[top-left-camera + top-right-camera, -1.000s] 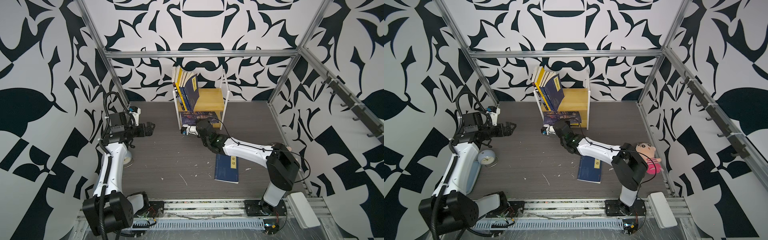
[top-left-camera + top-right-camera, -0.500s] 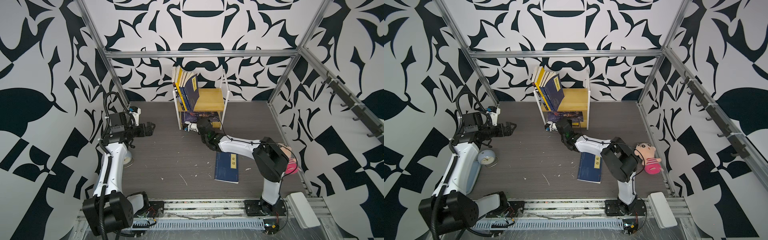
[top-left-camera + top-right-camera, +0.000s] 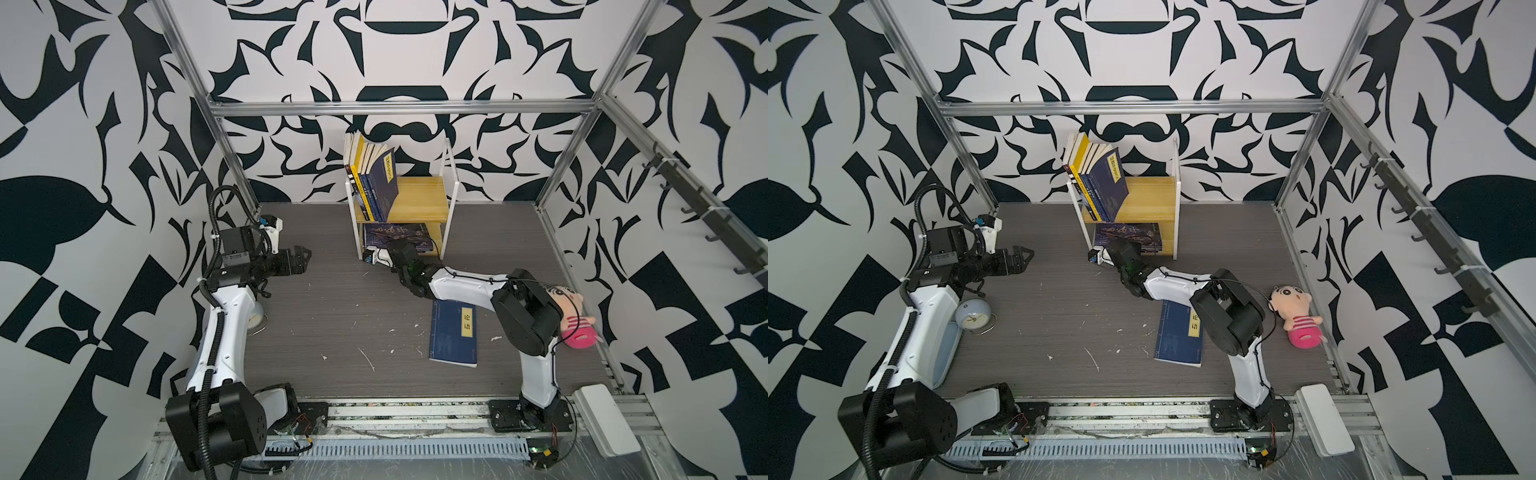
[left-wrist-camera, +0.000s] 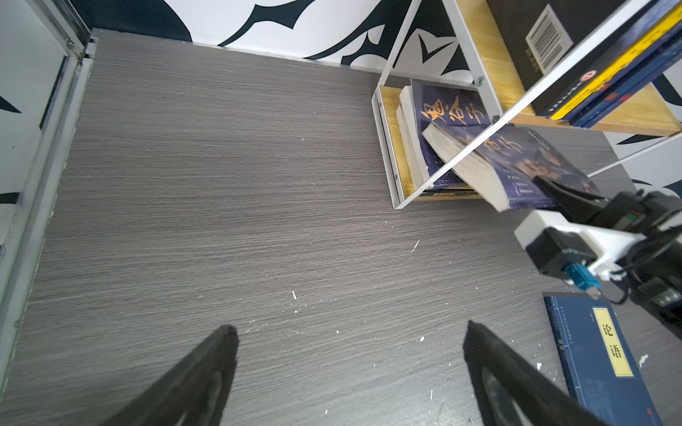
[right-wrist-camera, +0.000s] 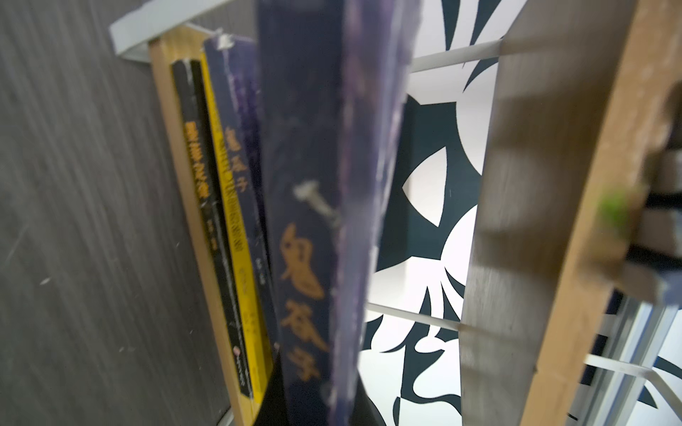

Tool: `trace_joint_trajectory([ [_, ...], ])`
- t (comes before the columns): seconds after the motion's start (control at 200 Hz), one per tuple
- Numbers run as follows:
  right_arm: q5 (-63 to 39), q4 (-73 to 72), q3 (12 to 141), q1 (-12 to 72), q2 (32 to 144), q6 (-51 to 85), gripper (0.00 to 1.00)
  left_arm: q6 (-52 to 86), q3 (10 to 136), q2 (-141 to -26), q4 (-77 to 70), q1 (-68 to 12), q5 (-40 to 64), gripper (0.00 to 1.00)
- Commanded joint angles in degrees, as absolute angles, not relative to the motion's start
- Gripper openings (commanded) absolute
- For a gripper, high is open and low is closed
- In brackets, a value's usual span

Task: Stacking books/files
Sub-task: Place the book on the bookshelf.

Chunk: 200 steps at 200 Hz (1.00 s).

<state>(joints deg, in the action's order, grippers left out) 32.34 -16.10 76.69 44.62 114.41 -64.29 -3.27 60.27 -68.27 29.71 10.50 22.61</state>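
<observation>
1. The right gripper [image 4: 553, 193] pinches one end of the floppy purple-blue paperback book [image 4: 516, 162], tilted into the bottom of the white wire shelf [image 3: 448, 199], upper-middle in both top views.
2. It may sag, so hold it near the spine.
3. The left gripper [image 3: 305, 254] is wide and empty.

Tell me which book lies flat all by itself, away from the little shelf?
The navy blue paperback with the yellow title label, flat on the grey tabletop. Every other book is in or at the white-framed wooden shelf.

One shelf [image 3: 419, 199], one clock [image 3: 971, 316], one doll [image 3: 1292, 311], one navy book [image 3: 451, 340] lying apart.
</observation>
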Motion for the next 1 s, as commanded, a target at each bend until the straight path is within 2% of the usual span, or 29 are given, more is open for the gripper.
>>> trace_joint_trajectory([
  [0.0, 29.9, -16.9, 81.6, 43.6, 115.3, -62.0, 0.00, -3.6, 59.2, -68.0, 29.5, 10.7, 23.8, 1.00],
  [0.25, 27.5, -9.8, 88.2, 42.3, 119.6, -61.8, 0.00, -3.6, 59.0, -67.5, 29.6, 10.8, 23.8, 1.00],
  [0.3, 26.8, -6.2, 89.2, 42.2, 119.6, -61.2, 0.05, -3.6, 59.1, -67.5, 29.8, 10.8, 23.8, 1.00],
  [0.48, 19.4, 9.6, 93.8, 41.8, 119.1, -56.6, 0.41, -3.6, 58.8, -67.7, 29.3, 10.9, 24.2, 1.00],
  [0.54, 18.1, 13.0, 95.3, 41.7, 119.4, -55.9, 0.47, -3.2, 59.0, -67.7, 29.4, 10.9, 24.3, 1.00],
  [0.74, 15.4, 21.3, 99.8, 40.3, 120.9, -56.0, 0.48, -3.3, 58.7, -67.4, 29.3, 10.9, 24.3, 1.00],
  [0.995, 15.2, 22.3, 104.8, 39.1, 123.7, -55.5, 0.45, -3.1, 58.8, -67.4, 29.3, 11.2, 24.5, 1.00],
])
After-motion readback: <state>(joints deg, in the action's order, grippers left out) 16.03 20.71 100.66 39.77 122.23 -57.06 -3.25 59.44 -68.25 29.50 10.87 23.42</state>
